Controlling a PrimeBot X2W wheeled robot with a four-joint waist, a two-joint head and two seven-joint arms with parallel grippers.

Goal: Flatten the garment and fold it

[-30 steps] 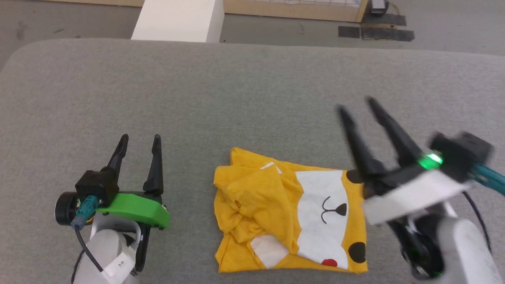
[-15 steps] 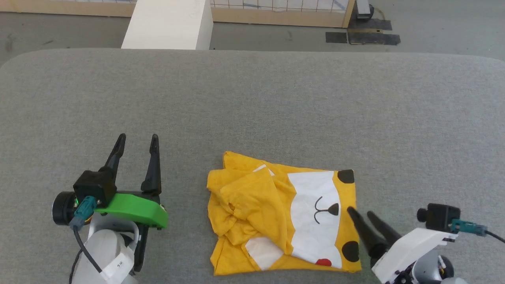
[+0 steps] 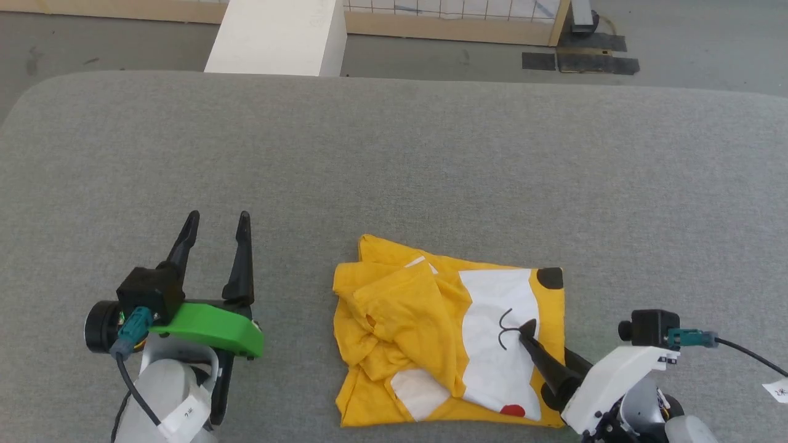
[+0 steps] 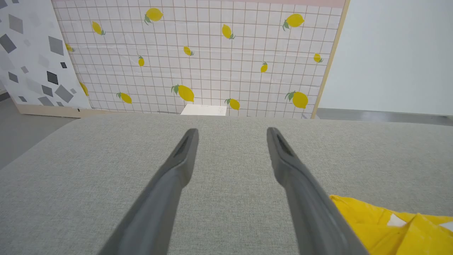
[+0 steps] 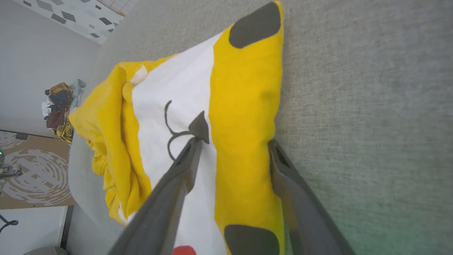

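Note:
The garment [image 3: 400, 320], a bright yellow T-shirt, lies crumpled on the grey table [image 3: 394, 154], its cartoon face print up on the right half. My right gripper [image 3: 548, 338] is low at its right side, open. In the right wrist view the right gripper [image 5: 234, 142] straddles the garment [image 5: 244, 88]: one finger [image 5: 187, 159] rests on the white patch by the black nose, the other [image 5: 283, 166] runs along the yellow edge. My left gripper [image 3: 219, 216] stands open left of the shirt, over bare table. The left gripper [image 4: 231, 131] holds nothing, and the garment [image 4: 389, 226] shows at lower right.
A white block [image 3: 277, 37] stands past the table's far edge, with a lemon-patterned panel [image 4: 198, 53] behind it. Dark mats [image 3: 578, 58] lie on the floor at the far right. A pile of clothes [image 5: 60, 106] lies off the table.
My right gripper came down from above the table to the garment's right edge and slid its fingers onto it. The head camera shifted a little. The left arm stayed put.

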